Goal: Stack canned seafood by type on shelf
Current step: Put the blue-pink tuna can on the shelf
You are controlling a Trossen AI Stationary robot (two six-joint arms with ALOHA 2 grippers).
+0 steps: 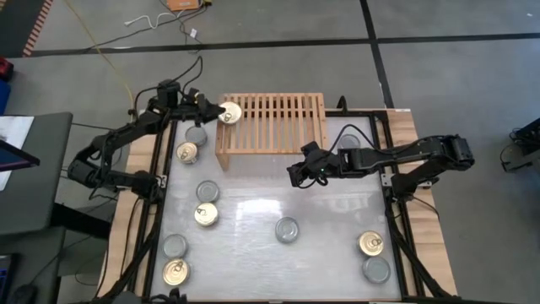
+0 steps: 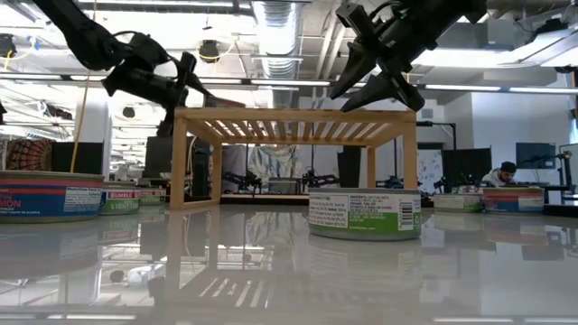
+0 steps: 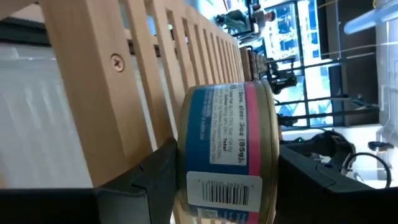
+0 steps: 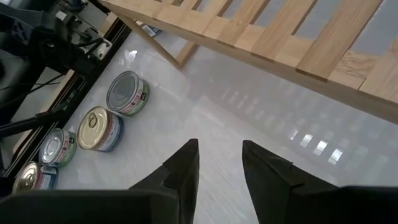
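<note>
The shelf (image 1: 270, 127), a low light-wood rack with a slatted top, stands at the table's far middle. A gold-topped can (image 1: 230, 112) with a blue and pink label (image 3: 224, 124) is at the shelf's far-left corner, top up, between the fingers of my left gripper (image 1: 218, 111). My right gripper (image 1: 295, 173) hangs open over bare table just in front of the shelf's near edge, its fingers (image 4: 186, 171) around nothing. Several more cans, gold-topped and silver-topped, stand flat on the table. My left gripper (image 3: 228, 152) has the can between its two fingers. One finger (image 3: 155, 180) lies at the bottom rim (image 3: 183, 174), the other at the gold top rim (image 3: 272, 168). The fingers come about level from the table's left. I cannot tell whether the can's bottom rests on the slats.
Cans stand along the table's left side (image 1: 196, 135) (image 1: 186, 153) (image 1: 206, 214) (image 1: 175, 272). One stands mid-table (image 1: 287, 229) and two at the near right (image 1: 370, 244) (image 1: 376, 269). The rest of the shelf's slatted top (image 1: 287, 118) is bare. A green-labelled can (image 2: 364, 212) stands in front of the low camera.
</note>
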